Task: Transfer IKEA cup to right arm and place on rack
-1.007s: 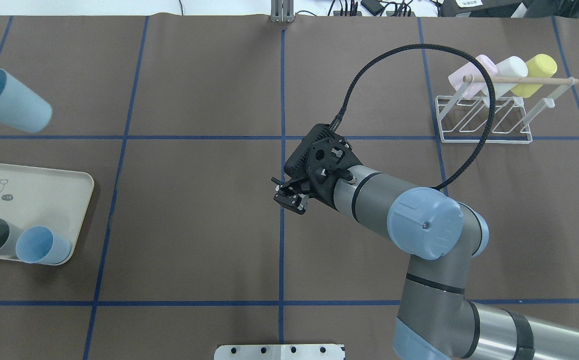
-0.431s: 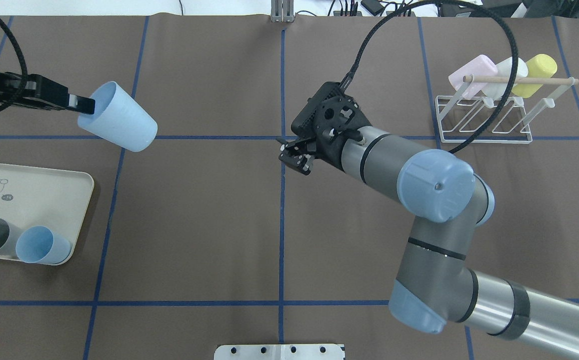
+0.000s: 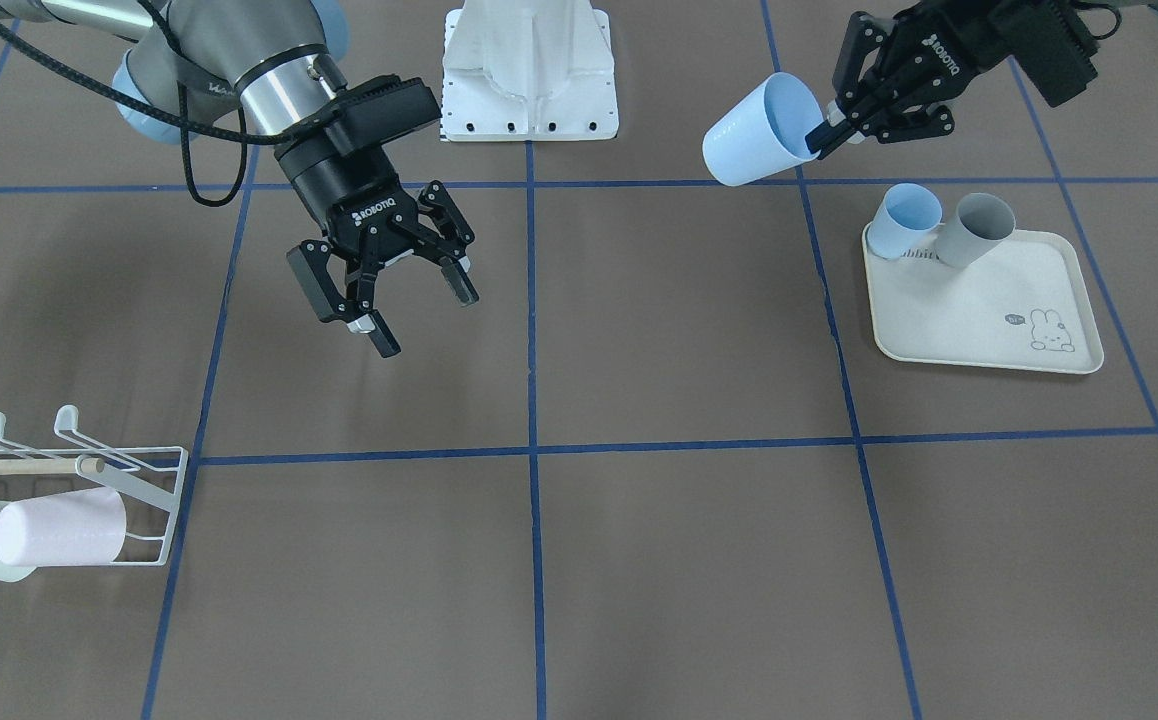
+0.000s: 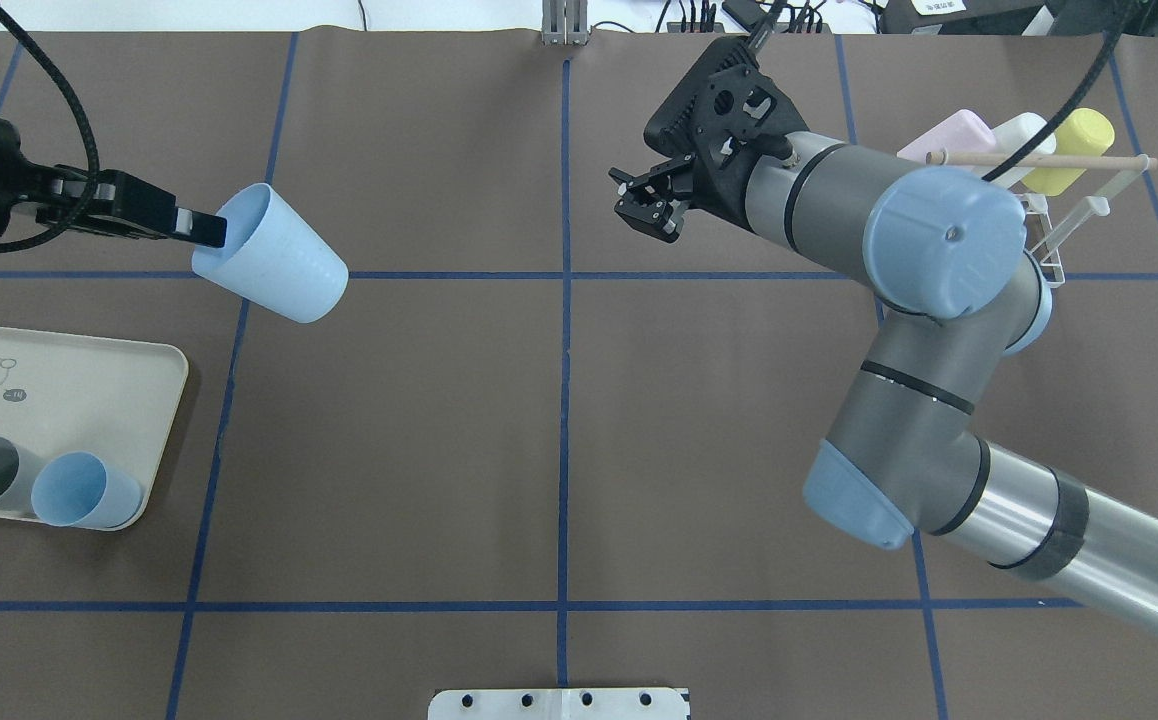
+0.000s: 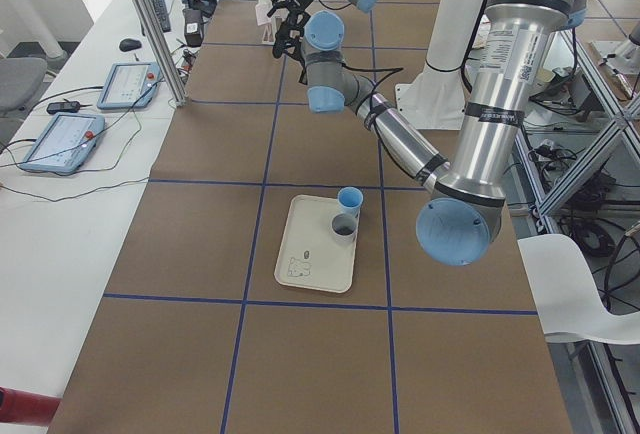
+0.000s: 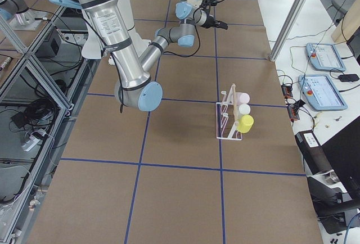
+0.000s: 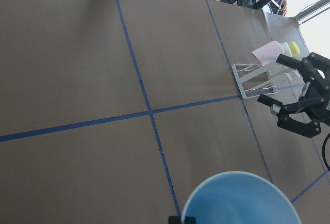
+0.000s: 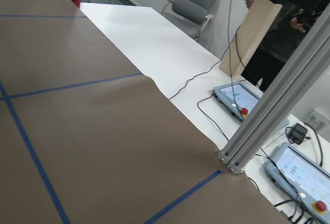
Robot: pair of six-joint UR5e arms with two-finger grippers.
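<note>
My L gripper [image 4: 201, 228] pinches blue cup [image 4: 274, 258] by rim, just past tray [image 4: 89, 365]; R gripper [image 3: 426, 320] wide open, well apart from cup.

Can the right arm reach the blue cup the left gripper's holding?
Probably yes: the right gripper is open, and nothing stands between it and the held blue cup.

The right arm [image 4: 904, 400] is silver-grey with light-blue joint caps; its black gripper [image 3: 426, 320] is marked ROBOTIQ.
</note>
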